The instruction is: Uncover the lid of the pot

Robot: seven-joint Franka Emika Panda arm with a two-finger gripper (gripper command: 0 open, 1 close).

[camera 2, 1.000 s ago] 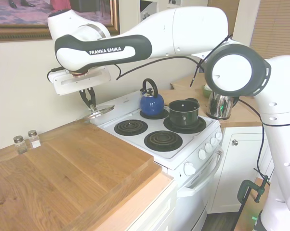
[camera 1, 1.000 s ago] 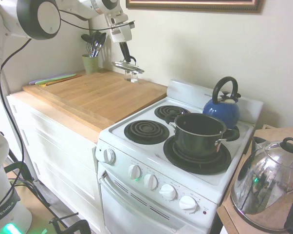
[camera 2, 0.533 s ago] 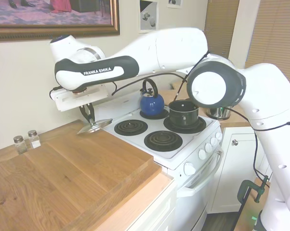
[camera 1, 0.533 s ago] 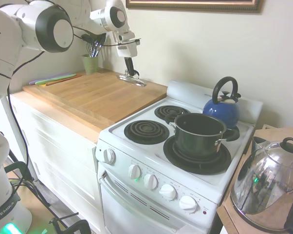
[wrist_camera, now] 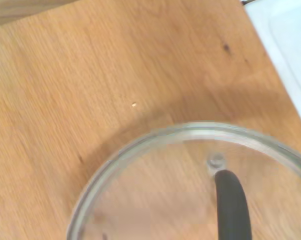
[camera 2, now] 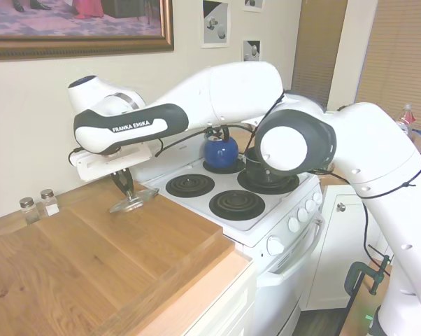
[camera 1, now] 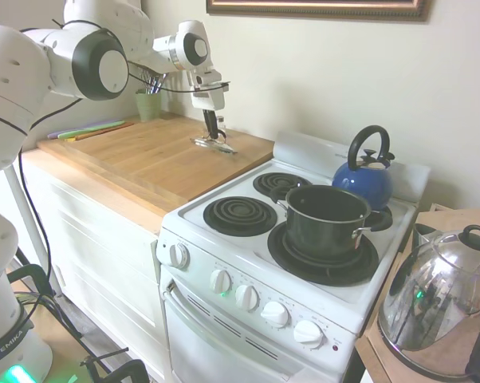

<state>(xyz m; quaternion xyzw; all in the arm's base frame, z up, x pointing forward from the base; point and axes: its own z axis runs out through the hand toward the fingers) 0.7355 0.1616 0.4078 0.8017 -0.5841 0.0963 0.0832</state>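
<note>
Lid (camera 2: pixel 134 201) of clear glass, round, thin metal rim, black arched handle, pinched at that handle by closed gripper (camera 2: pixel 127 189); low over smooth wooden countertop (camera 1: pixel 156 155), contact unclear. Uncovered on white stove's (camera 1: pixel 248 239) coiled front burner: pot (camera 1: pixel 326 219), dark, straight-sided, steel-rimmed. Behind, glossy blue kettle (camera 1: pixel 364 177).

exteriors face stove (camera 1: pixel 304 239) from opposite sides; wrist close over lid (wrist_camera: pixel 190 190).

Lid (camera 2: pixel 133 204) held over wooden counter (camera 2: pixel 91 259) beside stove (camera 1: pixel 248 239); pot (camera 1: pixel 326 220) on front burner, kettle (camera 1: pixel 364 177) behind.
</note>
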